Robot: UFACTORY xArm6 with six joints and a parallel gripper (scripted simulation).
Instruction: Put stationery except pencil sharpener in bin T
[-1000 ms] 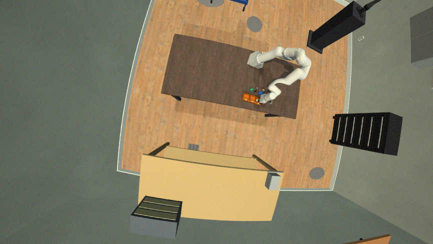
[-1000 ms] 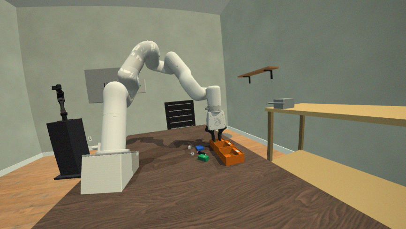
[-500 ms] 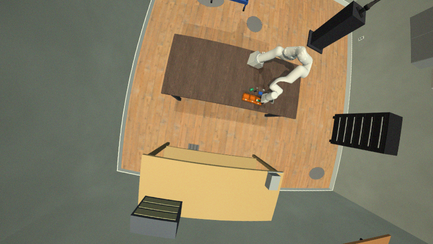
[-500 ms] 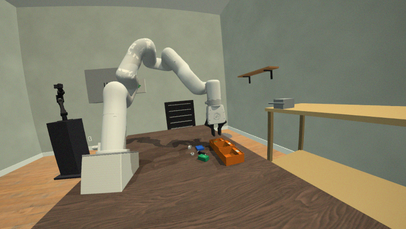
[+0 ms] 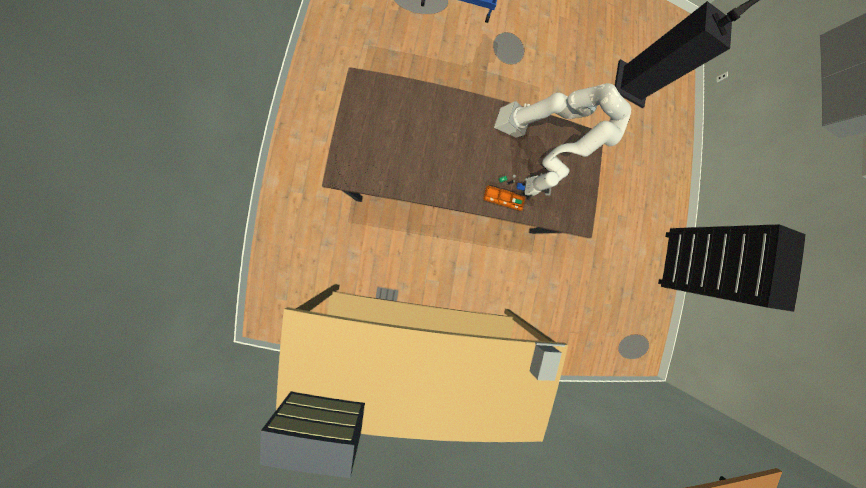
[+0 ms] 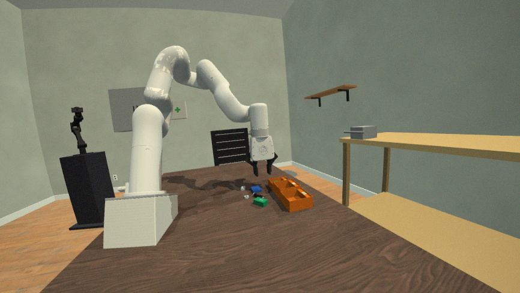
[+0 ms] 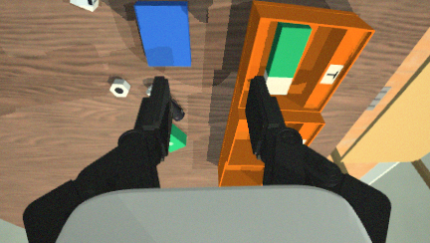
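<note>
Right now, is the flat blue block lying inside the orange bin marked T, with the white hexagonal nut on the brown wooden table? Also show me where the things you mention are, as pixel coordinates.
Not quite: the flat blue block [image 6: 256,189] [image 7: 166,35] lies on the brown wooden table [image 5: 412,133] [image 6: 225,247] [image 7: 45,174], beside the orange bin marked T [image 7: 343,57]. The wrist view shows that. The white hexagonal nut [image 6: 246,196] [image 7: 119,88] is on the table.
</note>
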